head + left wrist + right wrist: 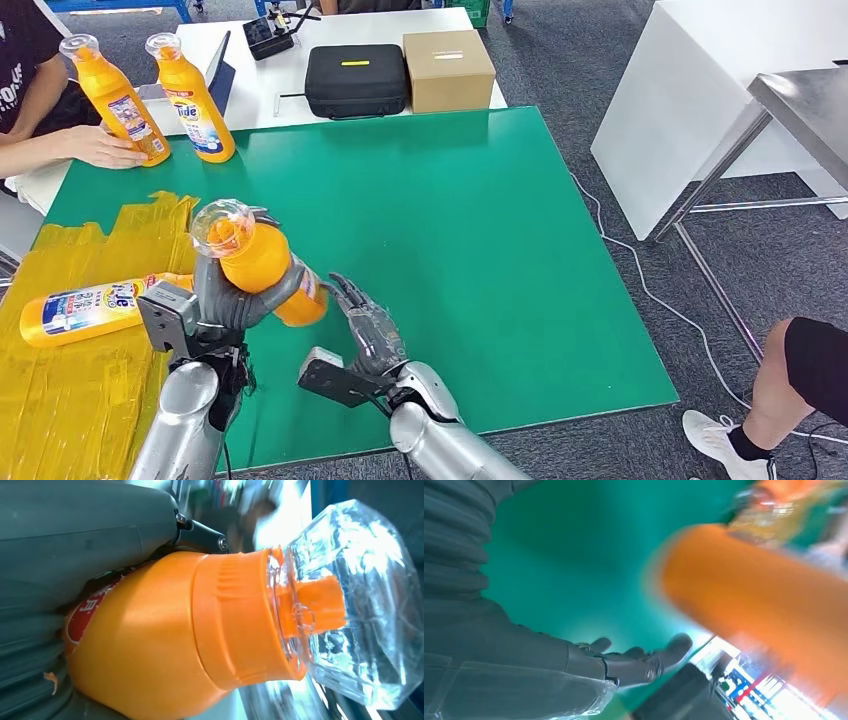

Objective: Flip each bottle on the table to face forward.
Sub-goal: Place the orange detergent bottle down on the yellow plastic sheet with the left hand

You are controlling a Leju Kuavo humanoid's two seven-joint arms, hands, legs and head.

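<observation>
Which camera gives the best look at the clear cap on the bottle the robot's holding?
The left wrist view: the clear cap is close and sharp, with the orange spout visible inside it. The head view shows it small, atop the bottle held by the left hand. The right wrist view shows the bottle's blurred orange body.

The upright bottle's label [207, 125] reads "Tide".

Two silver metal forearms [190, 420], rounded and glossy. Dark grey left hand [232, 300] and right hand [372, 330], jointed fingers; ribbed grey cover [454, 545], black wrist bracket [335, 380], small screw [222, 542], thin black cable.
</observation>
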